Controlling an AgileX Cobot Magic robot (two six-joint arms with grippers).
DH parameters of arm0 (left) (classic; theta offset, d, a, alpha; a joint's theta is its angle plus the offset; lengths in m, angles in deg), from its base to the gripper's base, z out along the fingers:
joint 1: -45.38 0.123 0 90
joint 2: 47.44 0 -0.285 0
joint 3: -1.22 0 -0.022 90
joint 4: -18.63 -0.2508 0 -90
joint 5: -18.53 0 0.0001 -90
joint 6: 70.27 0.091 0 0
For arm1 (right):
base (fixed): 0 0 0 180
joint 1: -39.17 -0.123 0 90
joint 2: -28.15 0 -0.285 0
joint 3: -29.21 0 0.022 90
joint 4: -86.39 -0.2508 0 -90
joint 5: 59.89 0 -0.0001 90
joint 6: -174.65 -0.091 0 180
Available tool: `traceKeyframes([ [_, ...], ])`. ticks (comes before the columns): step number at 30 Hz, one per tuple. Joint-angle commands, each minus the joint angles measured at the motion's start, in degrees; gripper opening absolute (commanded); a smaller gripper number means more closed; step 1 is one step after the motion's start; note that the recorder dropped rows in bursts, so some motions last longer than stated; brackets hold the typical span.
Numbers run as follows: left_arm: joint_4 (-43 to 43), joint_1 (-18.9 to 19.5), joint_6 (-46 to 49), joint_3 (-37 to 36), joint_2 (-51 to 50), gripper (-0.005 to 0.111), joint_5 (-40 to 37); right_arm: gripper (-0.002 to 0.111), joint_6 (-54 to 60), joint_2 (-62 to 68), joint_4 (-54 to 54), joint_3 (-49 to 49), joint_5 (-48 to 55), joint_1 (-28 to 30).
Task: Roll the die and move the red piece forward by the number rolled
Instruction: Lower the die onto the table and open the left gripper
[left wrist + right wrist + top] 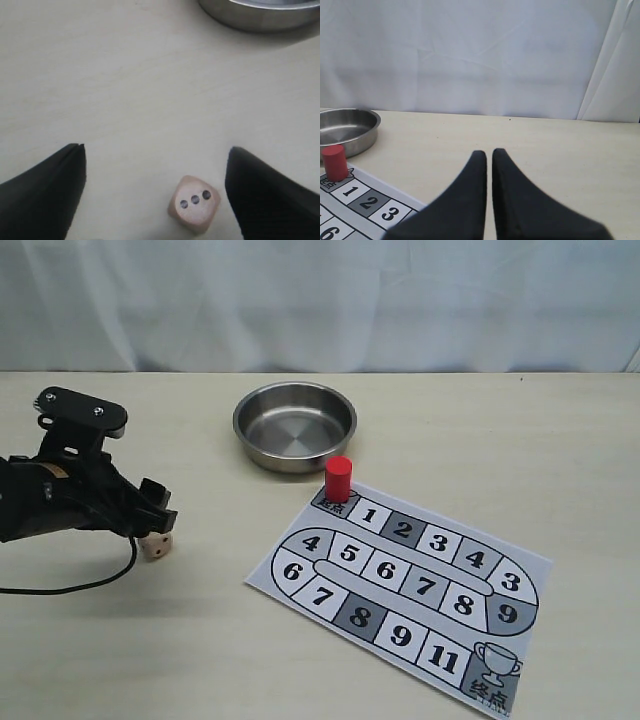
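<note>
The die (pixel 155 546) (pixel 194 203) is a small tan cube lying on the table at the left, three pips up. My left gripper (pixel 157 522) (pixel 156 150) hangs just over it, open, with the die between the fingers and touching neither. The red piece (pixel 338 479) (pixel 334 162) stands upright on the start square of the numbered board (pixel 405 585) (pixel 355 210). In the right wrist view my right gripper (pixel 489 154) is shut with nothing between its fingers; it does not show in the exterior view.
A round steel bowl (pixel 295 424) (pixel 265 15) (pixel 345 130) sits behind the board, holding nothing. A black cable (pixel 70 585) trails from the left arm across the table. A white curtain closes off the back.
</note>
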Motion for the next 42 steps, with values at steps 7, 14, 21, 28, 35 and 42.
traceKeyframes([
  [7, 0.3, -0.3, -0.5, 0.4, -0.2, 0.072, -1.7, 0.004, 0.0, -0.2, 0.1, 0.1, -0.3, 0.1],
  [14, 0.9, -0.1, -1.9, 2.1, -0.2, 0.072, -11.2, 0.004, 0.0, -0.2, 0.1, 0.1, -0.3, 0.1],
  [21, 0.3, 0.3, -11.9, 13.8, -0.2, 0.043, -37.7, 0.004, 0.0, -0.2, 0.1, 0.1, -0.3, 0.1],
  [28, -15.7, 0.5, -22.6, 19.8, -0.2, 0.005, -55.1, 0.004, 0.0, -0.2, 0.1, 0.1, -0.3, 0.1],
  [35, -16.6, 3.4, -22.6, 19.8, -0.2, 0.0, -59.4, 0.004, 0.0, -0.2, 0.1, 0.1, -0.3, 0.1],
  [42, -18.9, 3.5, -22.0, 19.7, -0.5, 0.0, -58.3, 0.004, 0.0, -0.2, 0.1, 0.1, -0.3, 0.1],
])
